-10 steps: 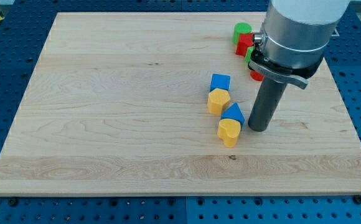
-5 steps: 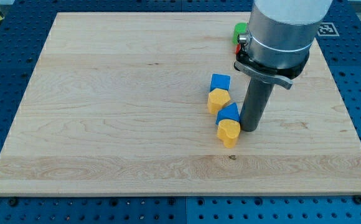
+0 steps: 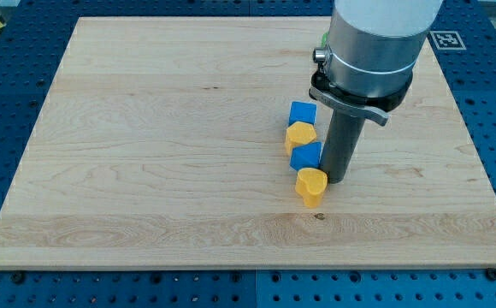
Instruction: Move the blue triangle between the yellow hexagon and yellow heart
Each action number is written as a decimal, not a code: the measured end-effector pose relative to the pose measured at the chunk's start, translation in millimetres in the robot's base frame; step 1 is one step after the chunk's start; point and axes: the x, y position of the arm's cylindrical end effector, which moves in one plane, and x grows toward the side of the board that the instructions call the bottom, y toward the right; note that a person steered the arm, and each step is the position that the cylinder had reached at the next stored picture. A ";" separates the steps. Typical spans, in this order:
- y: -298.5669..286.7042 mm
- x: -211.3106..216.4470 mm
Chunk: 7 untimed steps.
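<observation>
Change: my tip (image 3: 334, 177) had shifted toward the view's left over the last second, and the blue triangle (image 3: 306, 156) had gone with it, ending up closer under the yellow hexagon (image 3: 299, 135).
Arm: its grey body had also drifted leftward and covered the red and green blocks seen earlier at the view's top right; only a sliver of green (image 3: 326, 40) showed beside it.
Tip: a plain rod with nothing to open or clench; its end stood touching, or just beside, the blue triangle's right side.
Blue triangle: sat in a column between the yellow hexagon above and the yellow heart (image 3: 311, 186) below, close against both.
Blue cube (image 3: 302, 114): sat at the column's top, touching the yellow hexagon.
Surface: a pale wooden board (image 3: 145, 145) with visible grain.
Surroundings: a blue perforated table (image 3: 0, 94) framed the board on all sides.
</observation>
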 end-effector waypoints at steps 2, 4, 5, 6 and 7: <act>0.0 -4.7; 0.3 -9.3; 8.5 3.1; 14.5 11.6; 16.0 11.8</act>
